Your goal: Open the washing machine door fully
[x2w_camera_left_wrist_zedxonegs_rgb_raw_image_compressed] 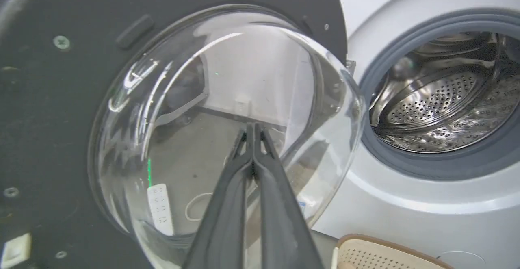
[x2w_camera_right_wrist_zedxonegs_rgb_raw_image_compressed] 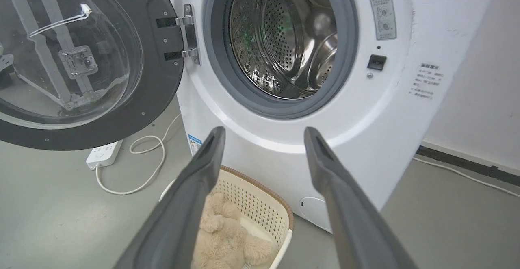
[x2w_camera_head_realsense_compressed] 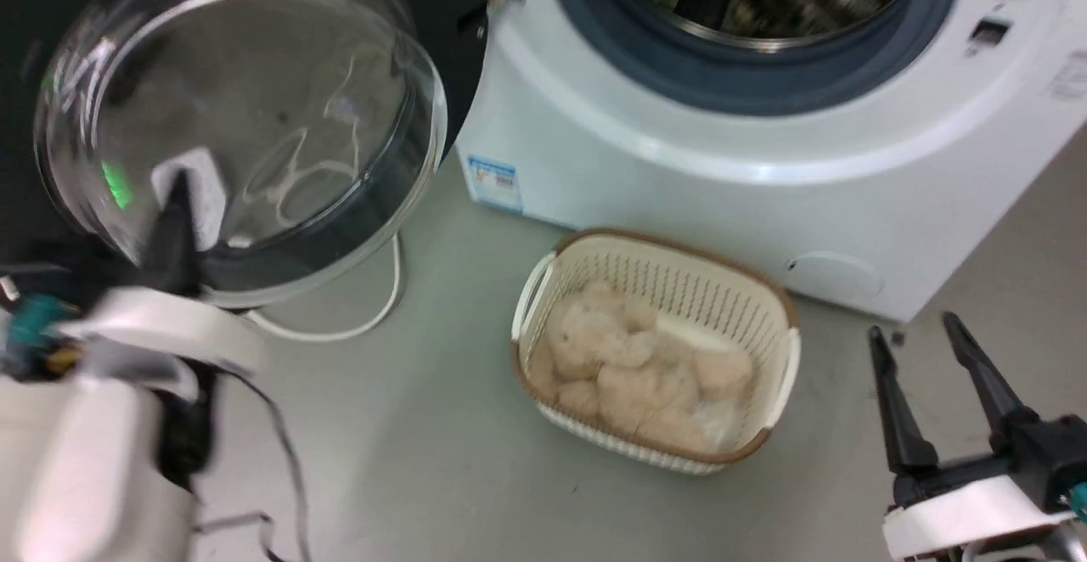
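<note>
Left gripper: fingers pressed together with nothing between them, tips set before the clear glass bowl of the washing machine door; contact with the glass cannot be confirmed. Right gripper: fingers spread wide, empty, held low in front of the white washing machine, well apart from the door. Door: swung out on its hinge to the left of the machine, inner face and bowl towards the robot, steel drum fully exposed. On the grey floor, just before the machine, stands a cream basket holding a beige plush toy. A white power strip with its cable lies beneath the door
</note>
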Controlling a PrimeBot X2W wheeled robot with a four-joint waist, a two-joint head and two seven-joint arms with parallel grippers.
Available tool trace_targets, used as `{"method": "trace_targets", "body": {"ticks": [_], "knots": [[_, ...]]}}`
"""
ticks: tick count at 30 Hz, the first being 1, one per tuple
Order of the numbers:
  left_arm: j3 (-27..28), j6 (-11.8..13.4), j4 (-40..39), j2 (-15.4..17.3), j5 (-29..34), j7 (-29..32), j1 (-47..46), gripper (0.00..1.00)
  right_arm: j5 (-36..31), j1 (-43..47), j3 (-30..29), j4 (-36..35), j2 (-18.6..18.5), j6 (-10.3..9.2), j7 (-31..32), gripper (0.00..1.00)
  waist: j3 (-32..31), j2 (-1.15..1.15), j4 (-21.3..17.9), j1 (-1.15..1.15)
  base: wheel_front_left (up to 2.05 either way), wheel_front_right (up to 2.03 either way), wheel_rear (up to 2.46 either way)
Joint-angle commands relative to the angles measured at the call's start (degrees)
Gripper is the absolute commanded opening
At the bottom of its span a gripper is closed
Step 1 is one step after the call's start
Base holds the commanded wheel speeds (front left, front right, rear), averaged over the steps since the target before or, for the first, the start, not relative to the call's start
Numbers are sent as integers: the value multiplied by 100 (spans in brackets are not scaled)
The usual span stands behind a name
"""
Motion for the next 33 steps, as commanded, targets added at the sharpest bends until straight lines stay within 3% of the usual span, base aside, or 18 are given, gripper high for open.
{"method": "trace_targets", "body": {"ticks": [1, 2, 3, 8, 13, 22, 33], "knots": [[-79, 64, -226, -84, 38, 80, 175, 0, -16, 65, -70, 32, 47, -5, -61, 100, -296, 0, -184, 1, 0, 0, 0], [-174, 107, -456, -155, 59, 173, 323, 0, -12, 75, -103, 66, 72, -5, -95, 100, -383, 0, -240, 1, 0, 0, 0], [-322, 95, -671, -171, 127, 288, 473, 100, -6, 91, -127, 88, 91, -5, -123, 100, -453, 0, -295, 1, 0, 0, 0], [-805, 292, -1443, -256, 424, 658, 1190, 100, 27, 170, -117, 178, 131, -5, -194, 100, -722, 0, -627, 1, 0, 0, 0], [-1036, 608, -1871, -406, 641, 622, 1804, 100, 208, 255, -121, 202, 136, -5, -212, 100, -857, 0, -936, 1, 0, 0, 0], [-1356, 835, -1800, -507, 884, 391, 2558, 100, 306, 440, 65, 285, 137, -5, -183, 100, -1043, 0, -1385, 1, 0, 0, 0], [-1476, 1135, -1713, -585, 1061, 167, 2961, 100, 433, 687, 125, 397, 137, -5, -196, 100, -1167, 0, -1569, 1, 0, 0, 0]]}}
